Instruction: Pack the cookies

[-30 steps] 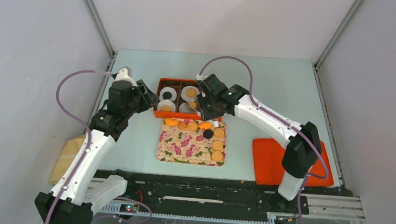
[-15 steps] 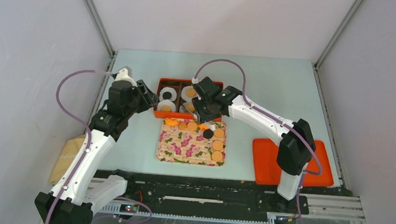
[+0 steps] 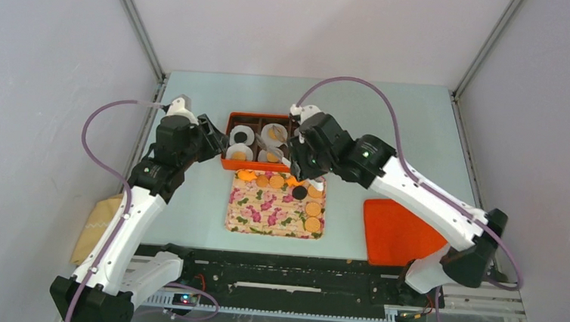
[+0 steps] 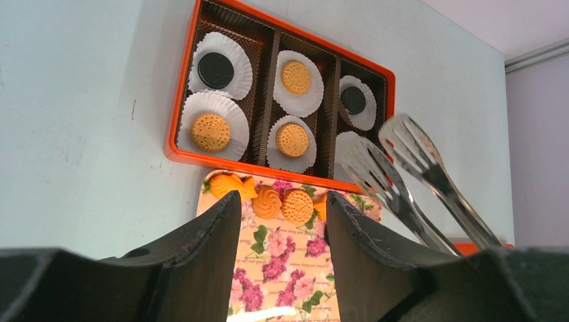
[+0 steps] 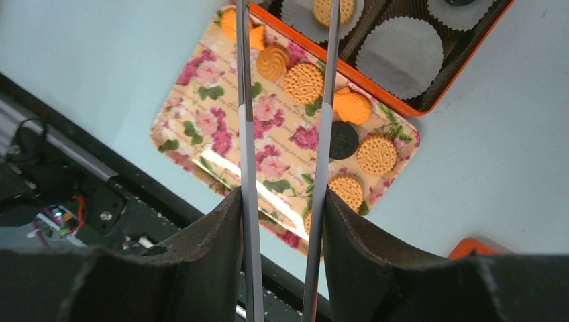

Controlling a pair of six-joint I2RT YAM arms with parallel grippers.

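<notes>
Cookies (image 4: 210, 131): some sitting inside orange box (image 4: 182, 80), rest lying on floral tray (image 4: 278, 268) against box's near side. Right jaws clamping tongs (image 4: 376, 176); left jaws gaping, empty. Risk: tongs slipping, flicking cookie away.

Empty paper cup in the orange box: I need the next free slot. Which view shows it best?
Right wrist: the empty cup lies whole and unobstructed. Left wrist shows only a sliver behind the tongs; from the top view the right arm hides it.

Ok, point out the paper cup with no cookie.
The cup in the orange box's near-right corner; the other five each hold a cookie.
</notes>
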